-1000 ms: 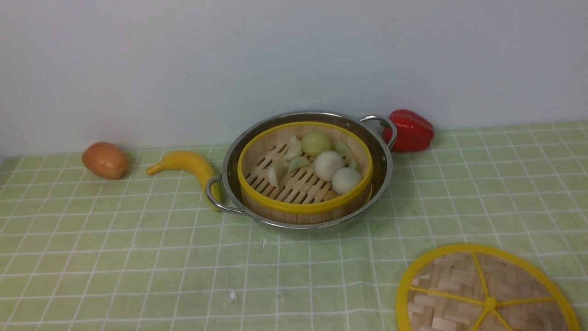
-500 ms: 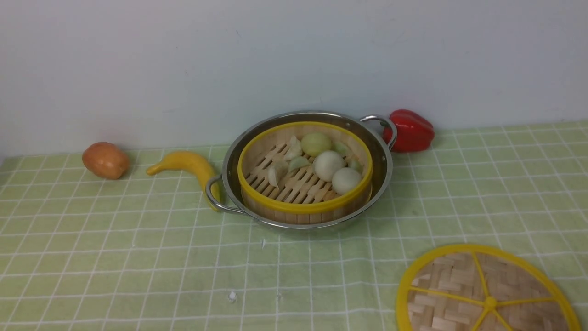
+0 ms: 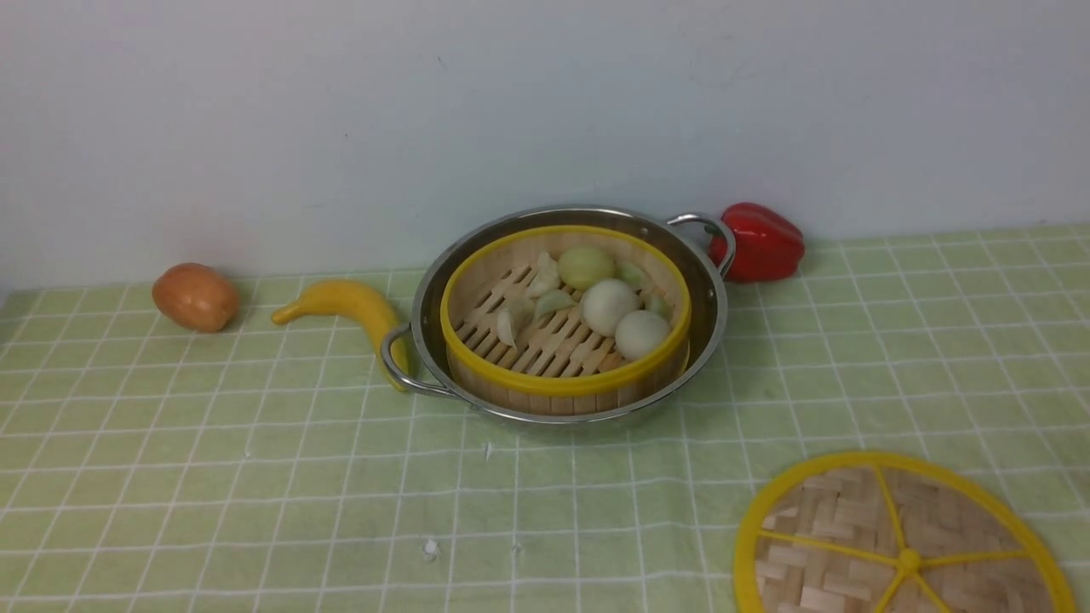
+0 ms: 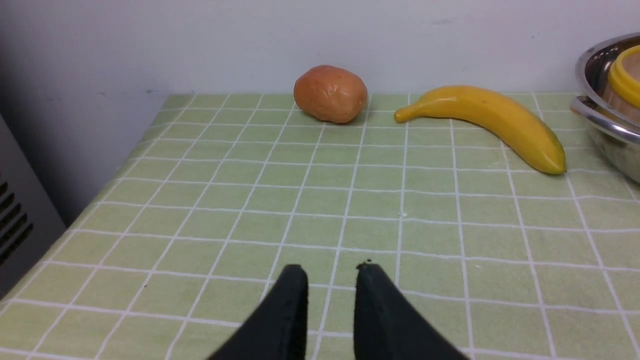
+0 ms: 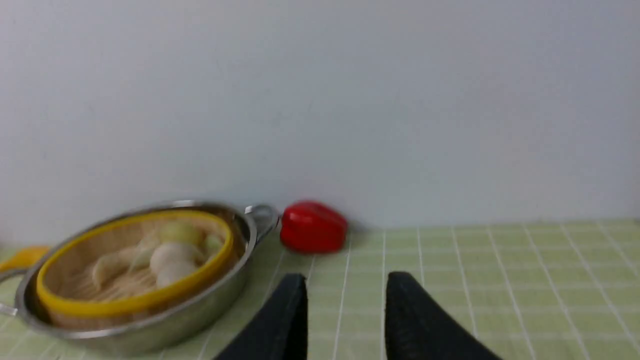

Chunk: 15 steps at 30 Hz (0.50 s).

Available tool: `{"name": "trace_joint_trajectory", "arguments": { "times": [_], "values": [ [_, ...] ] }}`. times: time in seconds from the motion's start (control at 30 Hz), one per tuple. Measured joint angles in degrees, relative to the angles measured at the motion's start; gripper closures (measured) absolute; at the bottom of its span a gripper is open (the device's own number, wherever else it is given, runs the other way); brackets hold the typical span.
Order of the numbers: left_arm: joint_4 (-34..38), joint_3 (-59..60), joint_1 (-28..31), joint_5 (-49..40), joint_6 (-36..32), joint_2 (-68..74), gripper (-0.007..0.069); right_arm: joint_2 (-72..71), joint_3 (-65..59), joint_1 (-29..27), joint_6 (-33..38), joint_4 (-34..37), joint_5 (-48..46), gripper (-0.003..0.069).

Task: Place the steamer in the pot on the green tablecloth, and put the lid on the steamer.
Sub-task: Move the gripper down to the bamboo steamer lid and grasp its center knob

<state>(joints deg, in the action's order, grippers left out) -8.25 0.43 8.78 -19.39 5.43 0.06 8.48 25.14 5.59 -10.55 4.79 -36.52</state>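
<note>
The steamer [image 3: 562, 385], a bamboo basket with yellow rims and pale buns and dumplings inside, sits in the shiny pot [image 3: 714, 298] at the back middle of the green tablecloth [image 3: 255, 477]. The lid [image 3: 903, 545], a woven disc with yellow spokes and knob, lies flat at the front right, partly cut off by the frame. Neither arm shows in the front view. My left gripper [image 4: 331, 270] hovers open over bare cloth, left of the pot [image 4: 607, 130]. My right gripper [image 5: 345, 280] is open and empty, high over the cloth to the right of the steamer [image 5: 135, 295].
A banana [image 3: 349, 306] lies against the pot's left handle, with a potato [image 3: 196, 295] further left. A red pepper [image 3: 762, 241] sits behind the pot's right handle. A pale wall stands close behind. The cloth's left edge [image 4: 120, 165] drops off beside a grey panel.
</note>
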Motion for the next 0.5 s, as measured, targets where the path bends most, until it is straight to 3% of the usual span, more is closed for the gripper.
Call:
{"name": "trace_joint_trajectory", "arguments": {
  "times": [0.07,0.17,0.33,0.5],
  "values": [
    [0.0,0.0,0.0,0.0,0.0,0.0,0.0486,2.5,3.4,0.0,0.2,2.6,-4.9,0.0419],
    [0.0,0.0,0.0,0.0,0.0,0.0,0.0475,8.3,8.3,0.0,0.2,12.6,-9.4,0.0419],
    [0.0,0.0,0.0,0.0,0.0,0.0,0.0466,14.3,8.6,0.0,0.4,23.9,-4.9,0.0419],
    [0.0,0.0,0.0,0.0,0.0,0.0,0.0465,19.4,9.3,0.0,7.0,26.5,-2.0,0.0419]
  ]
}}
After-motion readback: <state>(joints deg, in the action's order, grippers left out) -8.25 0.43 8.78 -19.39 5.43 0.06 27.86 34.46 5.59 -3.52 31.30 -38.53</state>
